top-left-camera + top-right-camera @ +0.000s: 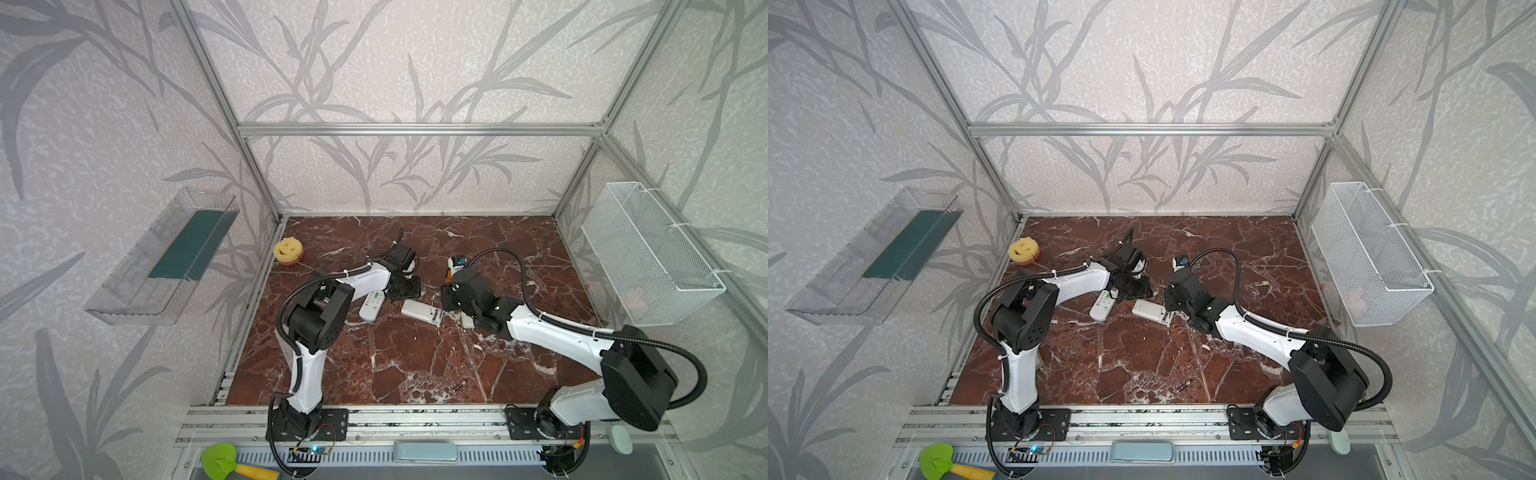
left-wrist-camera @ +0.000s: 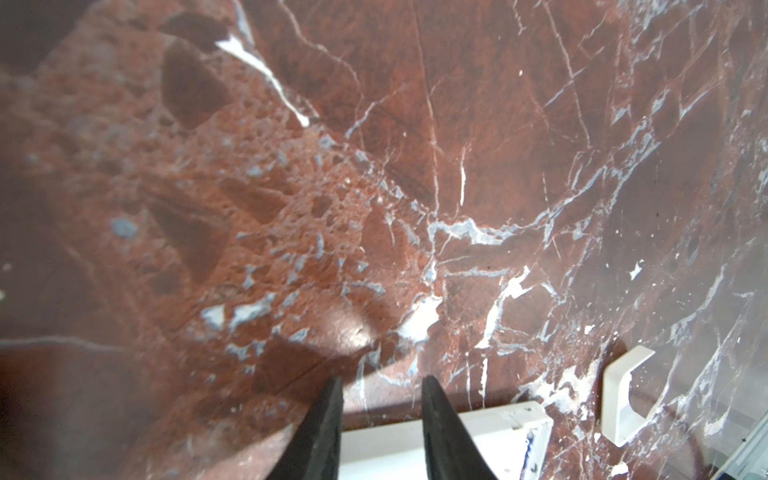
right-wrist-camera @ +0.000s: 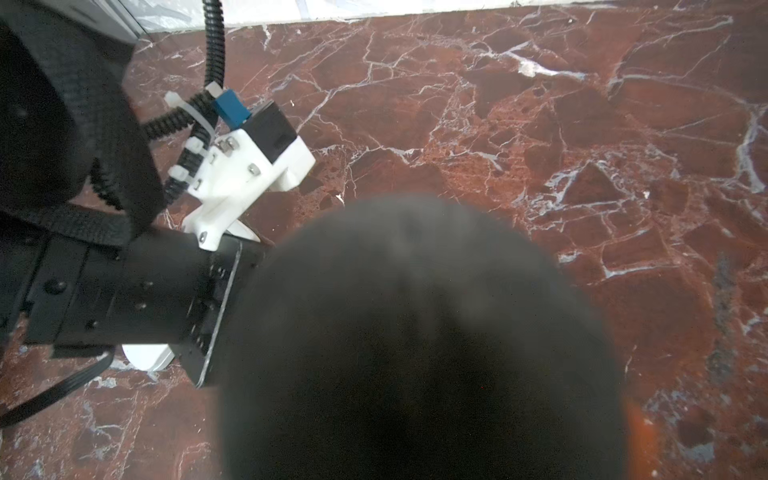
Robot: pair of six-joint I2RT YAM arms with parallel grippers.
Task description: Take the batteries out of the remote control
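Unloading looks partly done: one slim dark battery (image 1: 459,385) lies on the red marble worktop (image 1: 399,357) well in front of the white face-down remote control (image 1: 417,309), others unseen; the left tool (image 2: 382,415) is narrowly parted and empty over it; the right tool is most likely holding something.

top views: high, front; looking down; share whole marble table (image 1: 415,365) | wrist views: close above it

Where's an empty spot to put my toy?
Free: the front of the marble table, between the arm bases, except one small dark battery; also the back strip right of the smiley sponge. Crowded: the middle, around both remotes.
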